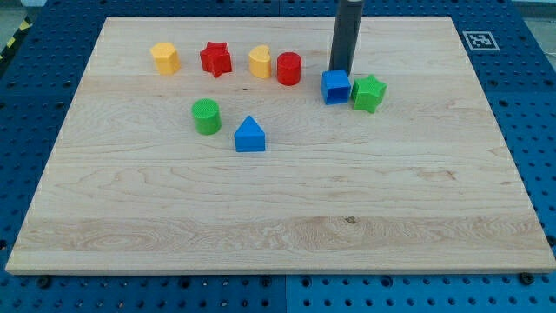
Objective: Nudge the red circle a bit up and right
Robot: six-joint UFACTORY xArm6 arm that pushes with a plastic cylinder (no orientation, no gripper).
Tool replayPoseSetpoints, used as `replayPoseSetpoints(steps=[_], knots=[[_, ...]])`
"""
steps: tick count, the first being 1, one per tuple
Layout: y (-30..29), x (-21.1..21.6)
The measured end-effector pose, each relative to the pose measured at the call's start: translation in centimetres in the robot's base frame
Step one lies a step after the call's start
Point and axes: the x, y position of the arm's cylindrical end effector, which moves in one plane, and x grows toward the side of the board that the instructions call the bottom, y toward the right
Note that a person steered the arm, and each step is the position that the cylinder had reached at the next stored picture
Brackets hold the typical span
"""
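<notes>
The red circle (pixel 289 68) stands near the view's top, just right of a yellow heart-shaped block (pixel 260 62). My tip (pixel 340 70) comes down from the view's top and ends right behind the blue cube (pixel 335 87), about a block's width to the right of the red circle and apart from it. A green star (pixel 368 92) touches the blue cube's right side.
A red star (pixel 215 59) and a yellow hexagon-like block (pixel 165 58) sit left of the heart. A green cylinder (pixel 207 116) and a blue house-shaped block (pixel 249 135) lie lower left. The wooden board (pixel 278 217) sits on a blue pegboard; a marker tag (pixel 478 39) is at the top right.
</notes>
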Motion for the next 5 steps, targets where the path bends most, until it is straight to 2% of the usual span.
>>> replayPoseSetpoints(steps=[1, 3, 4, 5], knots=[[0.0, 2.7], [-8.0, 2.8], [-8.4, 3.3], [-11.8, 3.3]])
